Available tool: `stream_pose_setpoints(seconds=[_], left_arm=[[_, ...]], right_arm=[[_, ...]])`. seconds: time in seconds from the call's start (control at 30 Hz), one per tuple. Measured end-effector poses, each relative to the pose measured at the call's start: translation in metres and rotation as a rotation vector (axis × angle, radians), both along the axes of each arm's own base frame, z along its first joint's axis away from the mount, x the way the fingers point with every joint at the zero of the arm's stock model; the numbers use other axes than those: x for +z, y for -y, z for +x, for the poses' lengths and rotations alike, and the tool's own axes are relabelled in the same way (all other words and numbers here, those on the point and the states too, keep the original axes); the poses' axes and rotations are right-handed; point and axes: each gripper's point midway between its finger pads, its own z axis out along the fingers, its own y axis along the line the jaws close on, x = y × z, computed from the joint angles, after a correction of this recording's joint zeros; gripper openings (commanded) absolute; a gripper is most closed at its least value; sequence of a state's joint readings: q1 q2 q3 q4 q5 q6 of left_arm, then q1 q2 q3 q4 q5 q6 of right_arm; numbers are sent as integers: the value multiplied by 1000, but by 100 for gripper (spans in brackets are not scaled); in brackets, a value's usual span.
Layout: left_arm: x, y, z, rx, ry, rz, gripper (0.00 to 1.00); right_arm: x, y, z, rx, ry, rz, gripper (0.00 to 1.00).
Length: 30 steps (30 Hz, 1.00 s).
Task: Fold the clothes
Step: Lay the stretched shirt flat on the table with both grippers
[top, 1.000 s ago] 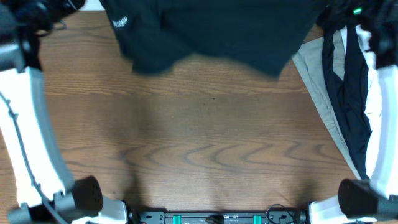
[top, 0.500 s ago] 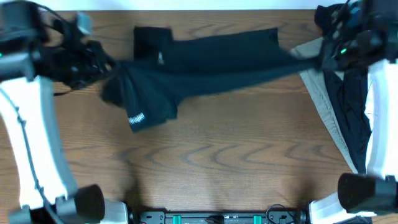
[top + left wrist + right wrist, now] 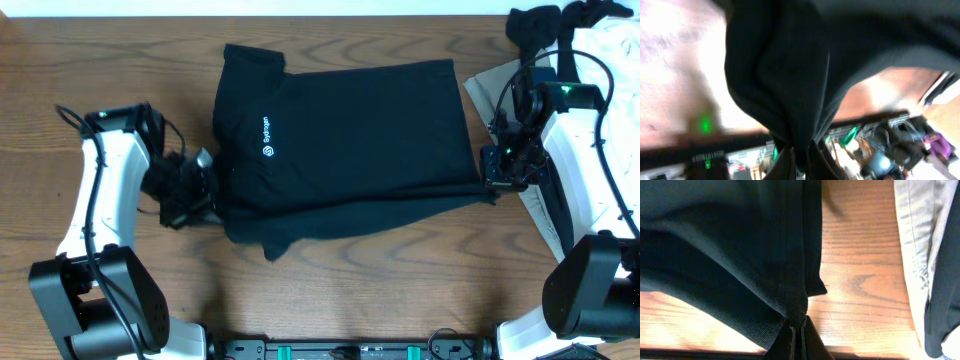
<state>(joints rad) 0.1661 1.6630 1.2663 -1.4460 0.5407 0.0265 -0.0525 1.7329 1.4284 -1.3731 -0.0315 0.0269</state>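
shirt [image 3: 350, 140] lay partly on the counter [image 3: 350, 280], near edge held in the air, logo [image 3: 268, 140] up. left pincer [image 3: 210, 192] at its 9 o'clock and right pincer [image 3: 491, 185] at 3 o'clock each clamped a corner, seemingly stretching it smooth for folding.

Reaches both arms forward from the near side, left arm [image 3: 95, 195] bowed outward at the elbow and right arm [image 3: 582, 165] likewise, wrists turned inward to face each other. Holds the left gripper [image 3: 208, 188] above the table and pointing steeply down, fingers pressed together on a bunched fold of the shirt [image 3: 350, 130]. Pinches the shirt's opposite edge with the right gripper [image 3: 492, 180], fingers closed tight and tips nearly meeting.
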Motion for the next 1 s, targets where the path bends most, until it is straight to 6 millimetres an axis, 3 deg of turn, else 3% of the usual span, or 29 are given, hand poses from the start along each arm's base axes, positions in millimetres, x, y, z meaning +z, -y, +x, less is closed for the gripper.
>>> stream_pose_setpoints(seconds=[0.13, 0.23, 0.73, 0.77, 0.8, 0.87, 1.0], left_arm=[[-10, 4, -21, -20, -71, -22, 6], [-11, 4, -24, -25, -81, -26, 6], [11, 7, -36, -47, -19, -22, 7], [11, 7, -37, -49, -14, -21, 13], [12, 7, -37, -53, -10, -20, 31], [13, 7, -40, -53, -23, -18, 51], [14, 6, -44, -59, -39, -9, 57]], right_arm=[[0, 7, -7, -20, -29, -33, 1], [0, 9, -11, -25, -44, -47, 1], [-1, 22, -36, -87, -144, -143, 1], [0, 23, -36, -90, -146, -149, 1], [0, 24, -37, -93, -150, -156, 2], [1, 26, -39, -97, -155, -167, 1], [1, 28, -39, -99, -156, -178, 1]])
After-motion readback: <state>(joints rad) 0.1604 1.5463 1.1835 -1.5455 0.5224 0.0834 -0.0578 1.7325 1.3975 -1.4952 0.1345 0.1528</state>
